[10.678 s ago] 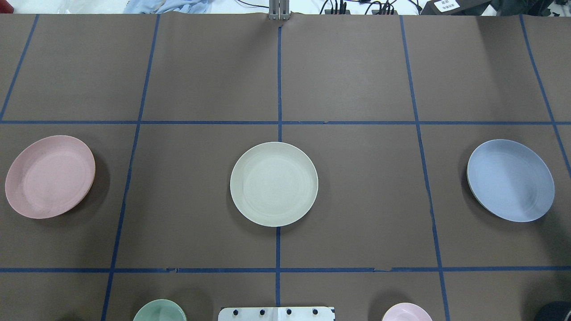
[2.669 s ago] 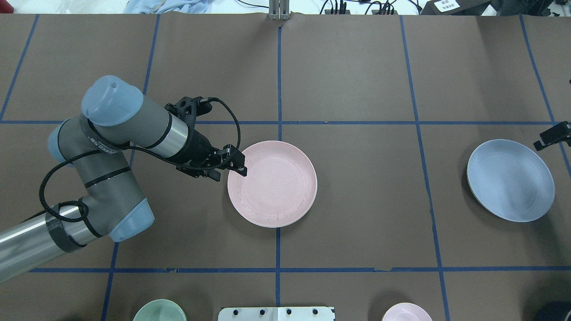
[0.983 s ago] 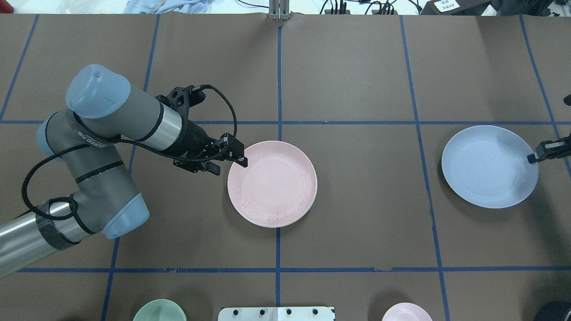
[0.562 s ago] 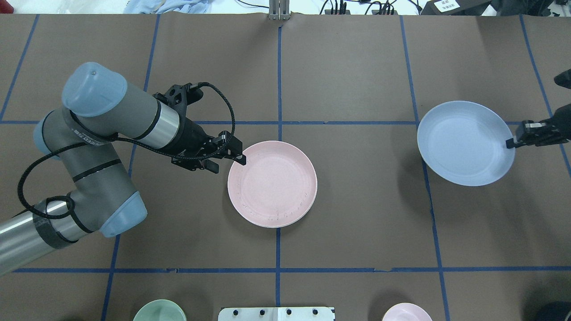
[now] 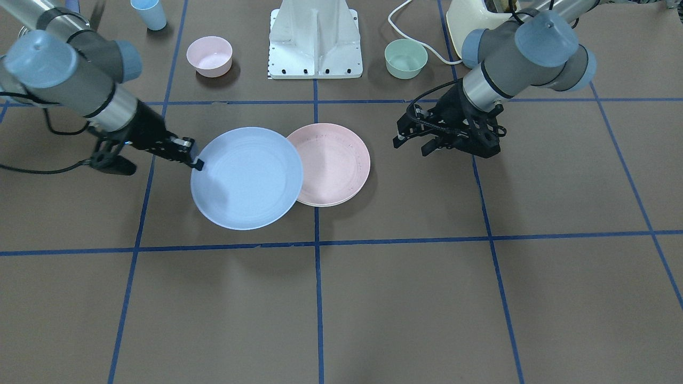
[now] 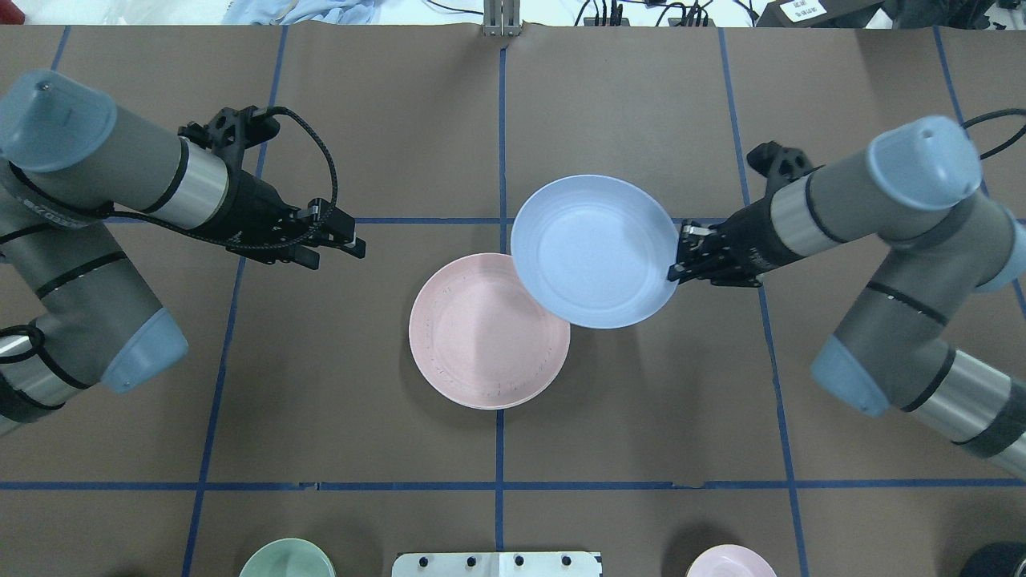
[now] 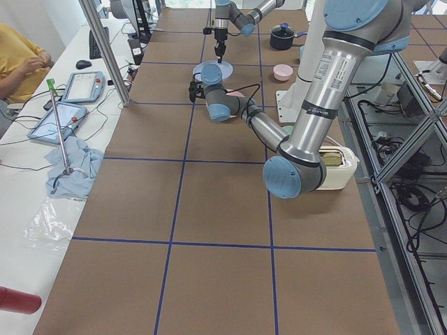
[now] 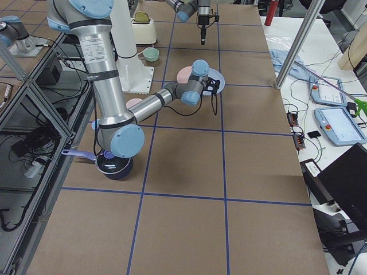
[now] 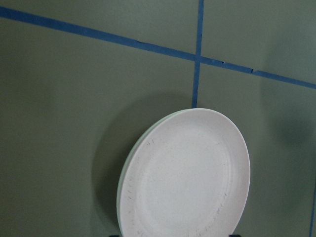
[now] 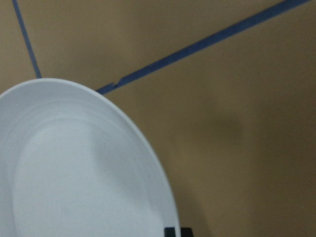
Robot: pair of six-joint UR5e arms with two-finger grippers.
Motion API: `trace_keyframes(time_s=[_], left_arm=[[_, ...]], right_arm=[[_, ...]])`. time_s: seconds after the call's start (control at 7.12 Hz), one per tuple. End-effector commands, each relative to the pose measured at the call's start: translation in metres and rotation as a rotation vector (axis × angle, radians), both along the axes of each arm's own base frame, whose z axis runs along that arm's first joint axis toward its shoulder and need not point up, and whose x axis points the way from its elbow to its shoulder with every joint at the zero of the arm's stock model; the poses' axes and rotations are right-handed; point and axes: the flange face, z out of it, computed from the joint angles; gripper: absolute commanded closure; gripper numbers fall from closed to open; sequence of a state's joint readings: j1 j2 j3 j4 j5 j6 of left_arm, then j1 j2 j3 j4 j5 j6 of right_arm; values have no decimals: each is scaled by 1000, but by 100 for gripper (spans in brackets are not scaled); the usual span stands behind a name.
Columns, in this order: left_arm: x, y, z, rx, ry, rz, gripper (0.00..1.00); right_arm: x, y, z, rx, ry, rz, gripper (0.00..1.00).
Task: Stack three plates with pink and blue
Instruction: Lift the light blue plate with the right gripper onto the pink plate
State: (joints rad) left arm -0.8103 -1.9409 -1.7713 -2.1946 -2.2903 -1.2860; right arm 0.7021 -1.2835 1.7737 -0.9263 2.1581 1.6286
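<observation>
The pale pink plate [image 6: 478,353] lies at the table's centre on the cream plate, of which only a thin rim [image 5: 324,205] shows. My right gripper [image 6: 676,270] is shut on the right rim of the pale blue plate [image 6: 593,252] and holds it above the table, overlapping the pink plate's far right edge. In the front view the right gripper [image 5: 195,161] is at the left with the blue plate [image 5: 245,178] beside the pink plate [image 5: 336,162]. My left gripper [image 6: 337,252] is open and empty, left of the stack. The left wrist view shows the pink plate [image 9: 187,177]; the right wrist view shows the blue plate [image 10: 74,173].
A small green bowl [image 6: 286,559] and a small pink bowl [image 6: 729,561] stand at the near edge, either side of the robot's base plate [image 6: 497,563]. A dark pot [image 6: 998,558] is at the near right corner. A blue cup [image 5: 150,13] and a cream appliance [image 5: 472,21] stand by the base.
My right gripper has carried the blue plate left, from the table's right side to the edge of the pink plate. My left gripper has drawn back left, away from the pink plate.
</observation>
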Motion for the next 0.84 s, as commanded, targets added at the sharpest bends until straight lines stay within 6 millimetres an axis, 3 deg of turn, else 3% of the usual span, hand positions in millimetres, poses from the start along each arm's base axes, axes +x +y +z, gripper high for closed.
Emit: trace_keyframes(time_s=[0.0,0.14,0.42,0.7], left_arm=[[-25,-13,3,1,8,6,21],[-25,-13,3,1,7,4,21],[-24,-13,4,-2,5,4,21],[-23,-13,6,-6,2,5,21]], right_arm=[[-76,48,-38,-27,28,4,100],[-95,58,-50,-18,51,11,100],[-107,69,-57,-8,49,2,100],[-112,66,-68,3,45,16,100]])
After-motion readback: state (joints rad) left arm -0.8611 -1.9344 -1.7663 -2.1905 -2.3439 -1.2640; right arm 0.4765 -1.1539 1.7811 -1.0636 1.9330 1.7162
